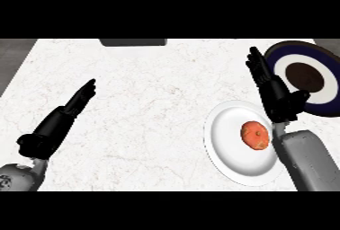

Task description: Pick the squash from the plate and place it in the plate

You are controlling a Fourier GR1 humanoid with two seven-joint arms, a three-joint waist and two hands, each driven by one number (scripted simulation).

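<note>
An orange squash [255,135] lies on a white plate [229,148] at the right of the counter. Behind it, at the far right, stands a dark blue plate [328,96] with a white ring and a brown centre. My right hand [275,92] is open, its fingers straight and pointing away from me, hovering between the two plates just beyond the squash. It partly covers the blue plate's left edge. My left hand [69,107] is open at the left of the counter, fingers straight, holding nothing.
The white marble counter [153,103] stretches between the two hands. A dark grey object [133,42] sits at the counter's far edge, near the middle. The counter's left edge slants past my left forearm.
</note>
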